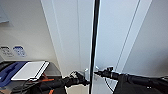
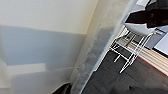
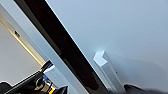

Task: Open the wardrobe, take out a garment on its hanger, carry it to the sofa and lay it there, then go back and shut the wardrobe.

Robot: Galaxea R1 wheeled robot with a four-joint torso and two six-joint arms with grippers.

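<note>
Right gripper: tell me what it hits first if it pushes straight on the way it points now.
Probably the small white handle on the wardrobe's right door. The right gripper points at it from just beside the dark gap between the doors; depth is unclear.

The wardrobe (image 1: 110, 32) stands right in front of the robot, with a wall on each side of it. Its two doors meet at a thin gap down the middle. A small handle (image 1: 86, 72) sits on the left door beside the gap, and another handle (image 1: 96, 68) sits on the right door. The left hand (image 1: 83, 80) is at the left handle. The right hand (image 1: 98, 72) is at the right handle. A worktop (image 1: 53, 70) stands to the left of the wardrobe, against the wall, and a flat board (image 1: 30, 70) lies on it. A chair (image 2: 135, 37) stands on the floor beside the wardrobe.
</note>
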